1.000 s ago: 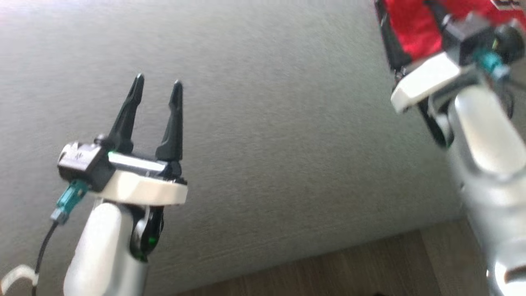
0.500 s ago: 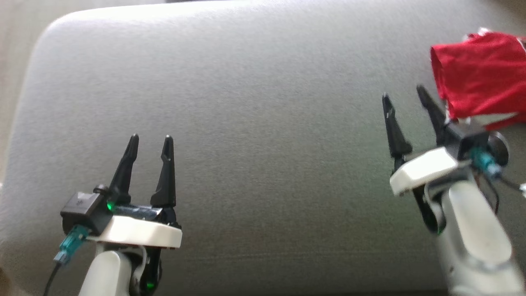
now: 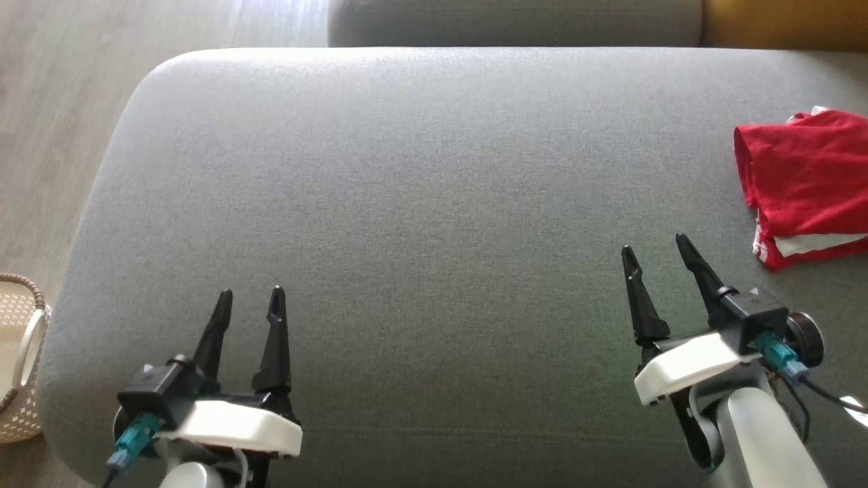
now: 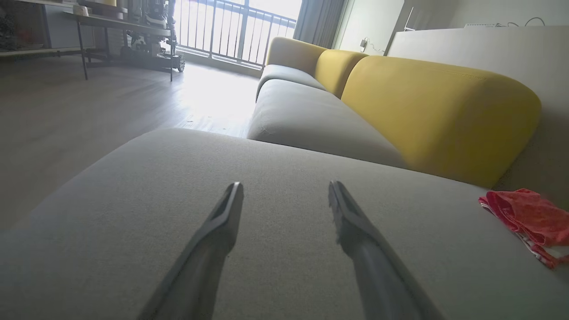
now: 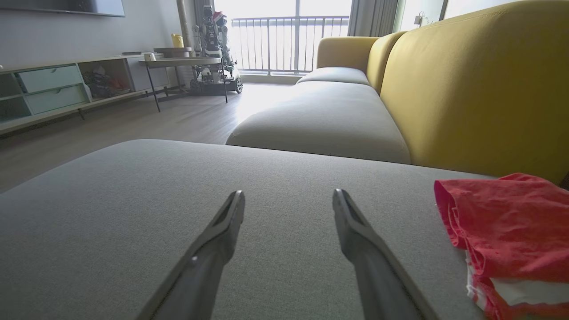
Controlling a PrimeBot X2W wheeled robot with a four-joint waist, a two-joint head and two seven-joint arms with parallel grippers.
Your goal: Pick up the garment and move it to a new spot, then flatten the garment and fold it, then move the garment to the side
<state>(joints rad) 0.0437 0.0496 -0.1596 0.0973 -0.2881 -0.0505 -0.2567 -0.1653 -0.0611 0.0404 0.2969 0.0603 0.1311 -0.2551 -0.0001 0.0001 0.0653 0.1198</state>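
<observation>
The garment (image 3: 807,186) is red with white trim and lies folded at the far right of the grey sofa cushion (image 3: 420,203). It also shows at the right edge of the left wrist view as the garment (image 4: 529,220) and larger in the right wrist view as the garment (image 5: 506,231). My right gripper (image 3: 652,245) stands open over the cushion, left of and nearer than the garment, apart from it. My left gripper (image 3: 249,295) is open at the lower left with nothing between its fingers.
A woven basket (image 3: 17,352) stands on the wood floor (image 3: 54,102) off the cushion's left edge. A second grey seat (image 4: 311,115) and yellow backrests (image 5: 480,84) lie beyond. A low cabinet (image 5: 53,89) and a table (image 5: 186,62) stand across the room.
The head camera has swung, so the whole cushion and the floor at the left now show. Both grippers stay open, and the garment lies free on the cushion's right.
</observation>
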